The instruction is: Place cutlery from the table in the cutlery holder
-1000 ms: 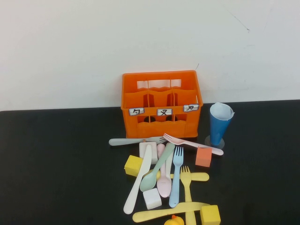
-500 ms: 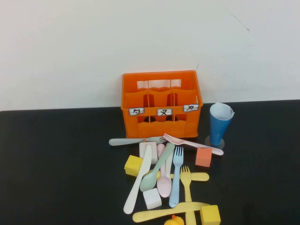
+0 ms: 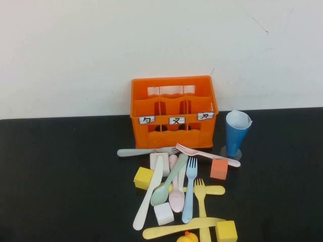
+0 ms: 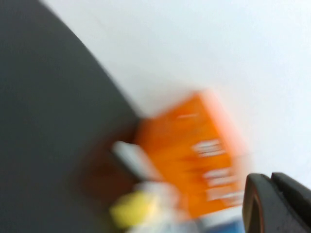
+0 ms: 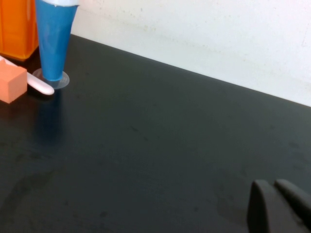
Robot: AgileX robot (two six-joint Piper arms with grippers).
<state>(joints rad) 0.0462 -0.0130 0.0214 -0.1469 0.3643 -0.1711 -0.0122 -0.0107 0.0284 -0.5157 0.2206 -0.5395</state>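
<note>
Nothing moved. Cutlery [image 3: 174, 189]: light, stiff, slippery; grasp mid-handle, near table [image 3: 60, 176] front edge. Left gripper [image 4: 274, 204], right gripper [image 5: 277, 206]: closed, empty.

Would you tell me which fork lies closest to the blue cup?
The pink fork, whose handle ends beside the blue cup; the blue and yellow forks lie farther off.

- The duck [image 3: 187, 238] is cut off by the high view's lower edge; only its top shows.
- The yellow knife [image 3: 179, 228] and a yellow cube [image 3: 226, 231] run close to that same edge.
- The left wrist view is smeared: the holder [image 4: 194, 155] is an orange blur, its labels unreadable.
- The cup [image 5: 54, 36] loses its rim in the right wrist view.
</note>
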